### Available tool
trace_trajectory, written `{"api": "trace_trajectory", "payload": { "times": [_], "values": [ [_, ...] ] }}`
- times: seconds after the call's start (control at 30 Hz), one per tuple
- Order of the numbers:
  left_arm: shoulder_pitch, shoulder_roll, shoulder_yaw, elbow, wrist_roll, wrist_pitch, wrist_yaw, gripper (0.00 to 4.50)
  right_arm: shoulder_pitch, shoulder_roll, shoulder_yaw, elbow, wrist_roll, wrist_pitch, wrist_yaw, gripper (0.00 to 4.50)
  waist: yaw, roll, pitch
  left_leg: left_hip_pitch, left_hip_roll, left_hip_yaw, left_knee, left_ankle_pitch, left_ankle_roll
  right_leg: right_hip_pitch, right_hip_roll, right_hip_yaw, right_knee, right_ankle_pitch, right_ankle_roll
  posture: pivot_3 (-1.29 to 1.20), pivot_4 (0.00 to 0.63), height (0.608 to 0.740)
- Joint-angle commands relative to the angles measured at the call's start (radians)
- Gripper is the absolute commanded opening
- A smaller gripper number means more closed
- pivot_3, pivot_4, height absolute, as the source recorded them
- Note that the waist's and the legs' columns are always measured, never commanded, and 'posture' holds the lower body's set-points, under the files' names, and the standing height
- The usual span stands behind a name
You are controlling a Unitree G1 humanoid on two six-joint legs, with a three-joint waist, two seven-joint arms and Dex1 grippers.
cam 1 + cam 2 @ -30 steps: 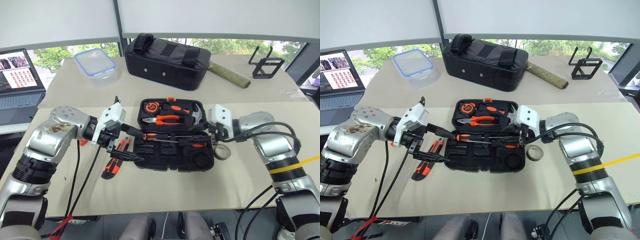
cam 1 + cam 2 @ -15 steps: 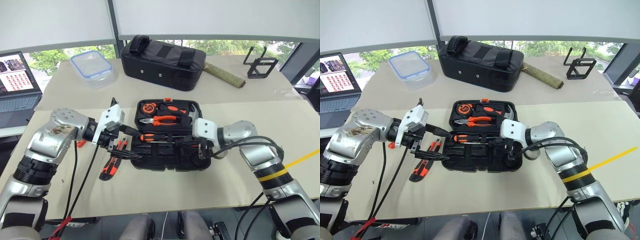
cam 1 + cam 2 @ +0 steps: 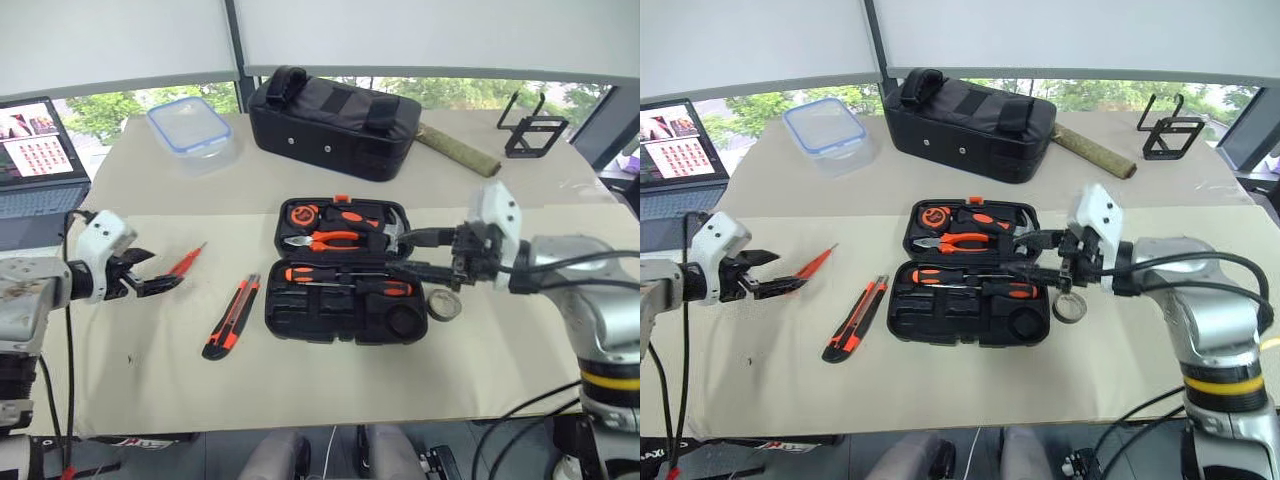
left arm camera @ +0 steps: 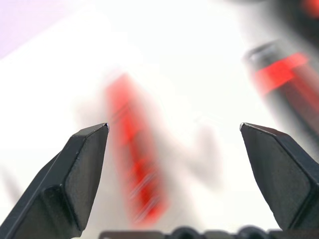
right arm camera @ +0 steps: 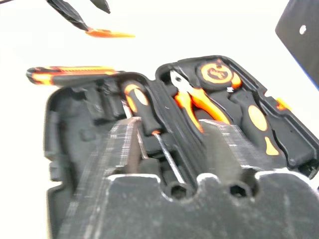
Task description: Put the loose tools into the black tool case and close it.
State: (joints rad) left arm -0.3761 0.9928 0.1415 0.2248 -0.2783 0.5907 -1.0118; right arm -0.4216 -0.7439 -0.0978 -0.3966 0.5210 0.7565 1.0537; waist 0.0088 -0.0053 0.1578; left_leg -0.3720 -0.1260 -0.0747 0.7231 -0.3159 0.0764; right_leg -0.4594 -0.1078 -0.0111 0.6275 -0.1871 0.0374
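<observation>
A: Lying open on the beige surface is the small black hard-plastic tool case with moulded recesses. Where are the loose tools?

B: Two black-and-orange handled screwdrivers rest in its near half. The black-and-orange utility knife lies on the surface just left of the case; the small orange screwdriver lies farther left; the small grey tape roll sits just right of the case.

A: And each end effector?

B: The left end effector hangs with fingers wide and empty, near the small orange screwdriver. The right end effector hovers over the case's right part, fingers parted, holding nothing.
</observation>
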Motion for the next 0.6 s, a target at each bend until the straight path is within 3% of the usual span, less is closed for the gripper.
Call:
{"api": "trace_trajectory", "payload": {
  "times": [0.03, 0.33, 0.43, 0.6],
  "values": [
    [-0.059, -0.002, -0.034, 0.060, 0.038, -0.027, 0.003, 4.50, 0.024, -0.018, -0.042, -0.122, 0.086, 0.055, -0.036, 4.34, 0.004, 0.000, 0.000, 0.000, 0.000, 0.000, 0.000, 0.000, 0.000, 0.000, 0.000, 0.000, 0.000, 0.000, 0.000, 0.00, 0.150, 0.714],
    [-0.291, -0.107, -0.226, 0.384, 0.195, -0.139, -0.012, 4.50, 0.036, -0.025, -0.040, -0.201, 0.150, 0.085, -0.128, 4.47, 0.005, -0.001, 0.000, 0.000, 0.000, 0.000, 0.001, 0.000, 0.000, 0.000, -0.001, -0.001, 0.001, 0.000, 0.000, 0.00, 0.150, 0.714],
    [-0.342, -0.126, -0.263, 0.478, 0.235, -0.179, -0.031, 3.75, 0.050, -0.039, -0.058, -0.215, 0.163, 0.082, -0.147, 4.50, 0.003, -0.001, 0.000, 0.000, 0.000, 0.000, 0.001, 0.000, 0.000, 0.000, -0.001, -0.001, 0.002, 0.000, 0.000, 0.00, 0.150, 0.714],
    [-0.358, -0.123, -0.269, 0.510, 0.232, -0.194, -0.097, 1.78, 0.080, -0.066, -0.101, -0.234, 0.187, 0.090, -0.171, 4.50, 0.003, -0.001, -0.001, 0.000, 0.000, 0.000, 0.002, 0.000, 0.000, 0.001, -0.003, 0.000, 0.002, 0.000, 0.000, 0.00, 0.150, 0.714]
  ]
}}
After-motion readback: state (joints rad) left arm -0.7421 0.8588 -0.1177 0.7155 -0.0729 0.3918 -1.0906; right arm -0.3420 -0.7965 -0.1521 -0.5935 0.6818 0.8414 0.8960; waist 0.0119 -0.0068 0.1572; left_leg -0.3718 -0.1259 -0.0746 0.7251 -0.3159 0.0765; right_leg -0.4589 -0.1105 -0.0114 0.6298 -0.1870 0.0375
